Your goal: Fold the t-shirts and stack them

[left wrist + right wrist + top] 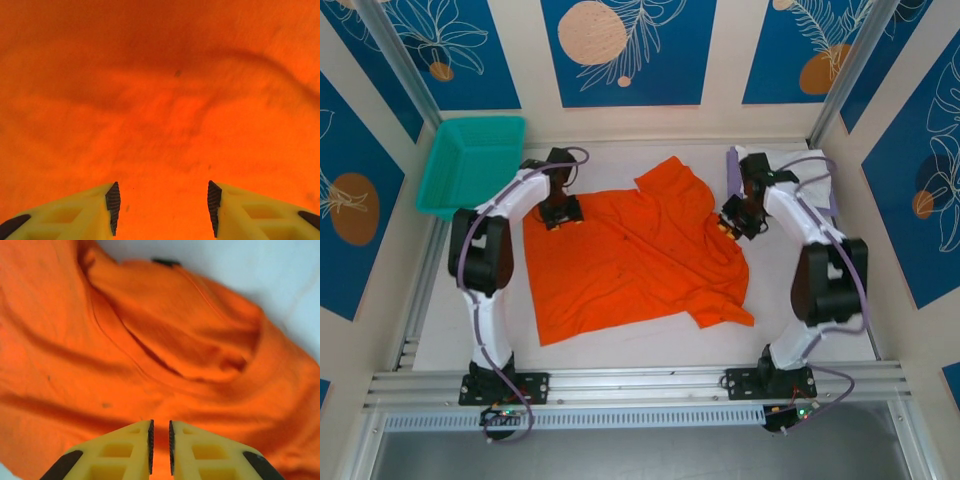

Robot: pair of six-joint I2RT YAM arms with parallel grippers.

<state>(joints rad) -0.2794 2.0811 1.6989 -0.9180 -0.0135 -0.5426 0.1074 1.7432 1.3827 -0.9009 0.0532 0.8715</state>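
Orange t-shirt (630, 255), unfolded, lies spread and rumpled across the middle of the white surface (620, 352) as I run the two arms from my remote station. One sleeve points toward 12 o'clock and another crumples at 5 o'clock.

The left fingers (560, 212) hang low over the shirt's 10 o'clock corner. They are spread apart with nothing between them, and in the wrist view bare orange cloth runs under the gap. I judge they are set there to take that corner for a fold.

The right fingers (733, 225) sit at the shirt's 3 o'clock edge, beside the neck opening and a raised crease. They are drawn almost together with only a thin slit between them, and I cannot tell whether any cloth is caught there.

At 2 o'clock, behind the right arm, the white t-shirt (798, 160) and the lavender t-shirt (731, 170) wait already folded. That is most likely where the stack is to grow. The teal basket (485, 121) leans at 10 o'clock, well apart from the work.

Once I have a hold at each side, I expect the cloth could be pulled flat before it is folded.
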